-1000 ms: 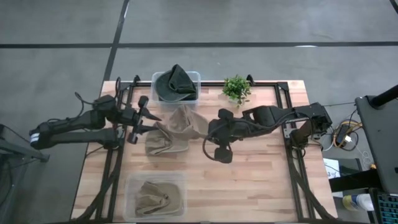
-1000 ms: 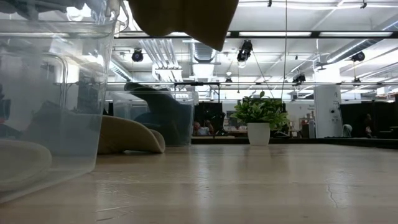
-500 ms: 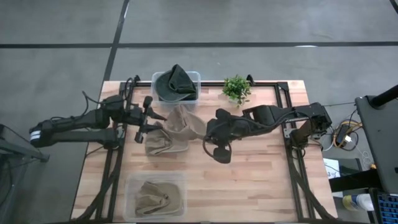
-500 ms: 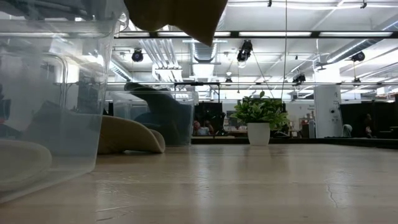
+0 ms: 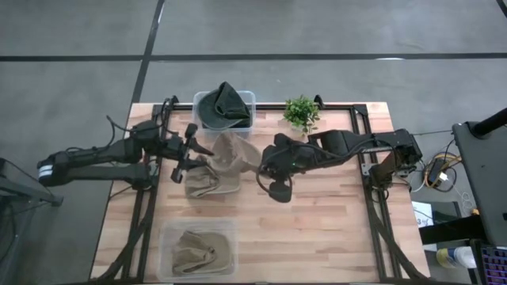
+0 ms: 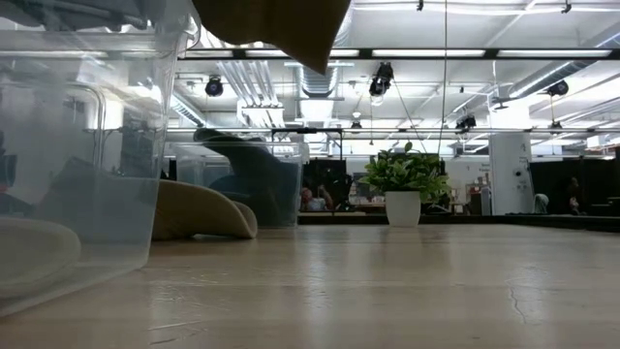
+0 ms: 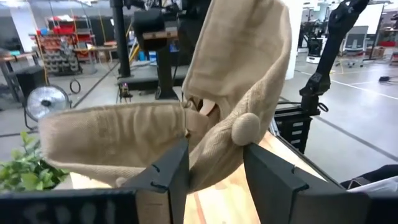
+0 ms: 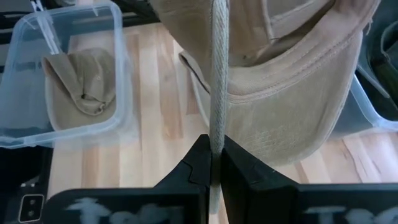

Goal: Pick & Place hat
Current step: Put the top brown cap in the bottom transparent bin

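— Where is the hat (image 5: pixel 230 155)?
— Hanging above the table (image 5: pixel 333 229), near the bin (image 5: pixel 225 110) of dark hats, over another tan hat (image 5: pixel 204 184).
— Held by what?
— Pinched at one edge in the right gripper (image 5: pixel 264 163), fingers clamped tight on the fabric.
— And the left gripper (image 5: pixel 196 150)?
— Spread wide, fingers either side of the cloth; gripping or not, cannot tell.

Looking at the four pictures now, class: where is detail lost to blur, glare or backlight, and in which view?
Low view: the clear bin up close is hazy, and the hanging tan hat is a dark backlit shape under bright ceiling lights. Left wrist view: the plant at the edge is blurred. Right wrist view: the gripper body at the bottom is smeared. High view: evenly lit.
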